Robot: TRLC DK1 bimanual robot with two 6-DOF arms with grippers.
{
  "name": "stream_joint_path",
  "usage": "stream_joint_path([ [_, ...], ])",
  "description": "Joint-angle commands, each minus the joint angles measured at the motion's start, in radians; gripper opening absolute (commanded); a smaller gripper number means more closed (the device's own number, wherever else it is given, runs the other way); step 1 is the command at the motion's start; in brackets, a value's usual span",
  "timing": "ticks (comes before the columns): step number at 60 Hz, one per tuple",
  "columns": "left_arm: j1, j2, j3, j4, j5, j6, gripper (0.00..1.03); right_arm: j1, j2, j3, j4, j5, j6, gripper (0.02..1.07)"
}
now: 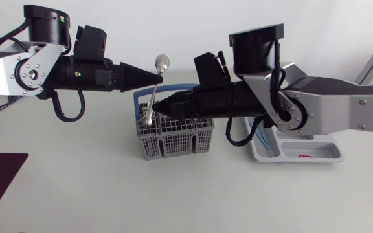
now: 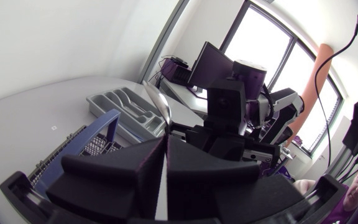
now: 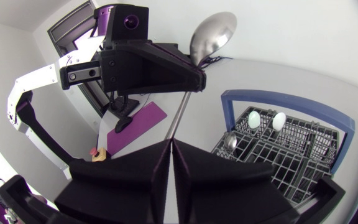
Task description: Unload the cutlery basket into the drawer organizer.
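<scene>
left gripper [image 1: 157,79] and right gripper [image 1: 156,107] both clench spoon [image 1: 162,63] at basket [image 1: 173,145], white table [image 1: 76,184].

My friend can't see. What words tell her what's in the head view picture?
The left gripper and the right gripper are both shut on one silver spoon, bowl end up, over a grey cutlery basket with a blue handle. A grey drawer organizer lies beside the basket, partly under the right arm.
</scene>
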Motion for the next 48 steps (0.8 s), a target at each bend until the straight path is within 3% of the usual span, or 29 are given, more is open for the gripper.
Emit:
stream_joint_path([
  [1, 0.007, 0.017, 0.021, 0.013, 0.025, -0.033, 0.2, -0.004, 0.026, 0.035, 0.018, -0.015, 0.029, 0.08],
  [6, 0.007, 0.017, 0.018, 0.013, 0.027, -0.036, 0.2, -0.007, 0.032, 0.04, 0.021, -0.015, 0.037, 0.1],
  [11, 0.007, 0.016, 0.018, 0.013, 0.028, -0.037, 0.2, -0.014, 0.032, 0.036, 0.023, -0.015, 0.04, 0.34],
  [16, 0.007, 0.014, 0.017, 0.013, 0.028, -0.039, 0.2, -0.025, 0.03, 0.035, 0.026, -0.015, 0.04, 0.49],
  [43, -0.006, 0.008, 0.009, 0.013, 0.035, -0.048, 0.2, -0.033, 0.032, 0.07, 0.029, -0.024, 0.063, 0.5],
  [48, -0.008, 0.008, 0.009, 0.013, 0.035, -0.048, 0.2, -0.022, 0.038, 0.075, 0.029, -0.024, 0.063, 0.42],
])
